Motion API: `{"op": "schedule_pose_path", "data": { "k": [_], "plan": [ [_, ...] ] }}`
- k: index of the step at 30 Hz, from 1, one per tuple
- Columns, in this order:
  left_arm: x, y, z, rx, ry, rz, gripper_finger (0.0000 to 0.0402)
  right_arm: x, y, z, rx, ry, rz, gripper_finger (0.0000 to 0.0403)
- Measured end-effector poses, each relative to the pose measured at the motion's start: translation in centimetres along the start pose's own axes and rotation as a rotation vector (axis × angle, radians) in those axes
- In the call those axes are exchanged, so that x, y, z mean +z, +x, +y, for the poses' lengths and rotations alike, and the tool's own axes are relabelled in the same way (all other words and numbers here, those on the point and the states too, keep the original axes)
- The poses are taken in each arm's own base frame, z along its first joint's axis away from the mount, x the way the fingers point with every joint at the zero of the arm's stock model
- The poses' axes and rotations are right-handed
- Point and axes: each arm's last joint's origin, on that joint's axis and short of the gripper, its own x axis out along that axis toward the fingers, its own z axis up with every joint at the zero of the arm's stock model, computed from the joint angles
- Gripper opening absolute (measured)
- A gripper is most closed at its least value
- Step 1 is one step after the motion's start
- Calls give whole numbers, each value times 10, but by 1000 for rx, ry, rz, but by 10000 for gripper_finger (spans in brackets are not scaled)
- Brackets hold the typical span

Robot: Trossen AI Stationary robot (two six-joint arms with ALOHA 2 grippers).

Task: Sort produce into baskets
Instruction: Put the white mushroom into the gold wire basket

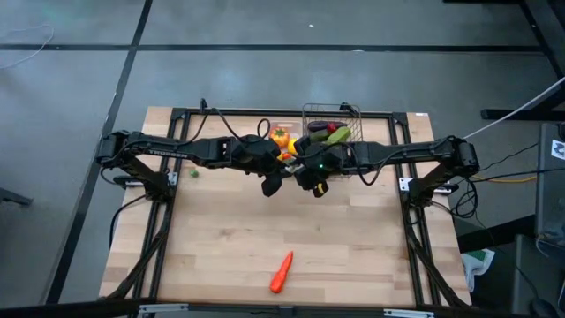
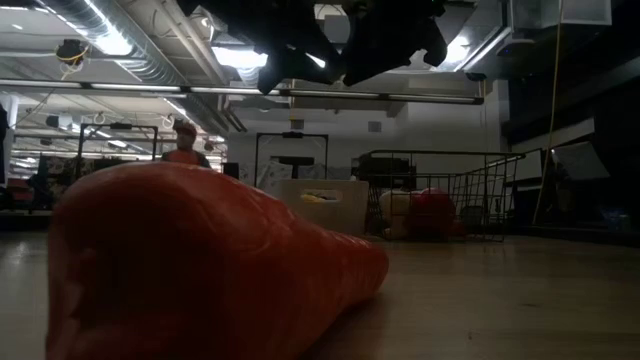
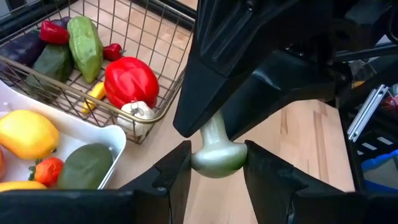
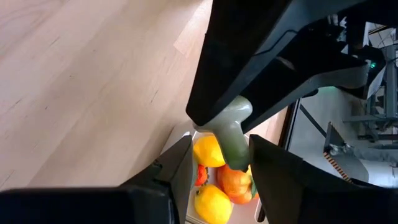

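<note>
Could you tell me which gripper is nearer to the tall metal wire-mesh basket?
Right. The right gripper hangs just in front of the wire-mesh basket; the left gripper sits farther over, in front of the white tray.

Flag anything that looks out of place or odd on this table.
One pale green vegetable is clamped by both the left claw and right claw at once, mid-air. An orange carrot lies alone near the front edge, far from the wire basket.
</note>
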Motion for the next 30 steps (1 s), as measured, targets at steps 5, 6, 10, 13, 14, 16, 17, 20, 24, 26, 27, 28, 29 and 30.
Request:
{"op": "schedule_pose_path", "data": {
  "k": [5, 6, 10, 13, 14, 16, 17, 20, 24, 26, 27, 28, 29, 30],
  "plan": [
    [0, 0, 0, 1, -1, 1, 134, 0, 0, 0, 1, 0, -1, 154],
    [0, 0, 0, 1, -1, 1, 134, 0, 0, 0, 1, 0, -1, 154],
    [0, 0, 0, 1, -1, 1, 134, 0, 0, 0, 9, 0, -9, 154],
    [0, 0, 0, -1, -7, 3, 134, 1, 0, 1, 17, 0, -17, 154],
    [0, 0, 0, -1, -10, 3, 134, 1, 0, 1, 17, 0, -17, 154],
    [0, 0, 0, 0, -13, 4, 134, 0, 0, 0, 17, 1, -17, 154],
    [0, 0, 0, 0, -13, 5, 134, 0, 0, 0, 18, 0, -17, 154],
    [0, 0, 0, 1, -13, 5, 134, 1, 0, 1, 18, 0, -17, 154],
    [0, 0, 0, 1, -14, 5, 134, 1, 0, 1, 18, 0, -17, 154],
    [0, 0, 0, 1, -15, 5, 134, 1, 0, 1, 18, 0, -17, 154],
    [0, 0, 0, 1, -15, 5, 134, 1, 0, 1, 18, 0, -17, 154],
    [0, 0, 0, 1, -15, 5, 134, 1, 0, 1, 18, 0, -17, 154],
    [0, 0, 0, 1, -15, 5, 134, 1, 0, 1, 18, 0, -17, 154],
    [0, 0, 0, 1, -15, 5, 134, 1, 0, 1, 18, 0, -17, 154]
  ]
}}
